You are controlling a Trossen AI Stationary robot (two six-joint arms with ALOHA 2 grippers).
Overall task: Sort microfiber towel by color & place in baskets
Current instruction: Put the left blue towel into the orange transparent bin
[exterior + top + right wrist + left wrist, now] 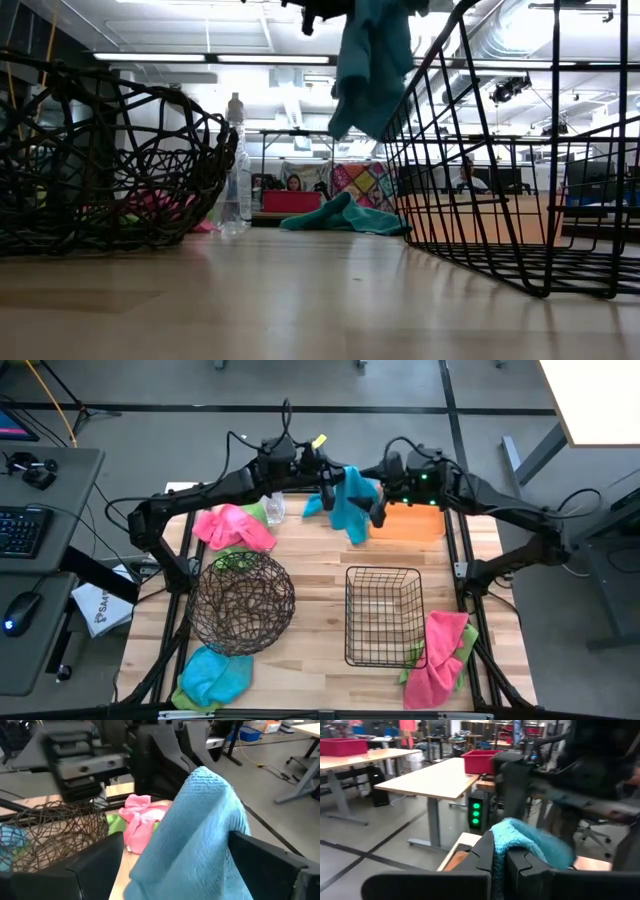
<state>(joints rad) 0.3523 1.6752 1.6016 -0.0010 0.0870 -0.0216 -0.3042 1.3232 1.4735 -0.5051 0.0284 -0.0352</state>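
A turquoise towel (352,500) hangs in the air over the table's far middle, and it also shows in the low view (372,65). My left gripper (328,486) is shut on it. My right gripper (379,508) is open, with its fingers standing on either side of the hanging towel (200,835); I cannot tell whether they touch it. A second turquoise towel (340,215) lies on the table below. The orange tray (415,522) is at the far right. The round wire bowl (240,600) and the square black basket (384,615) stand nearer. My left gripper pinches an upper fold of the turquoise towel (512,837) between its two shut fingers (482,852). The fingers come in about level from the table's left. The towel bulges out past the fingertips and hangs slack below them, clear of the table.
A pink towel (235,527) on a green one and a clear spray bottle (275,508) are at the far left. A turquoise towel on a green one (213,677) lies near left. A pink towel on a green one (440,652) lies near right.
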